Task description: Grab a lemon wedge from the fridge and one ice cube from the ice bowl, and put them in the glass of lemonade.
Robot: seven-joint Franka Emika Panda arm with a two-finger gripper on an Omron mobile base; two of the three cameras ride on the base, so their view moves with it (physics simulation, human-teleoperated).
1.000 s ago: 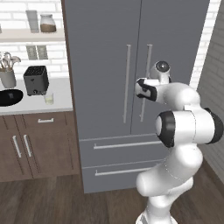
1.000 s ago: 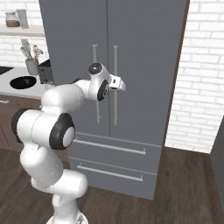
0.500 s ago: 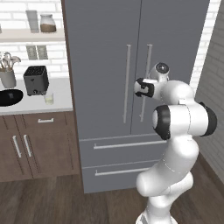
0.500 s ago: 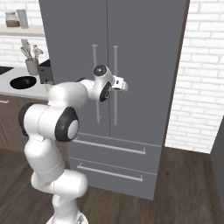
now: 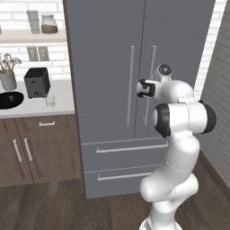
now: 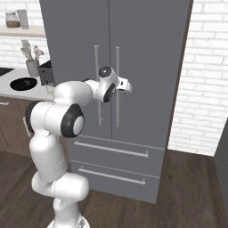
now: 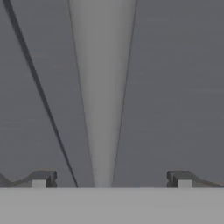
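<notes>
The fridge (image 5: 108, 54) stands shut, a tall grey double-door cabinet with two long bar handles and two drawers below. My gripper (image 5: 141, 88) (image 6: 126, 85) is at its doors, open, at mid-height of the right door's handle (image 5: 152, 81). In the hand view that handle (image 7: 103, 87) runs up between my two fingertips (image 7: 43, 178), untouched. On the counter to the left lie the black ice bowl (image 5: 9, 99) (image 6: 23, 83) and the small glass of lemonade (image 5: 50, 101). The lemon wedge is out of view and the ice cube cannot be made out.
A black toaster (image 5: 37, 82) and a utensil holder (image 5: 7, 78) stand behind the bowl, with jars on a shelf (image 5: 31, 36) above. Brown cabinets (image 5: 40, 148) sit under the counter. A white brick wall (image 6: 205, 89) flanks the fridge on the right.
The hand has crept a little closer to the fridge door, and the elbow has risen and swung inward. The gripper stays open.
</notes>
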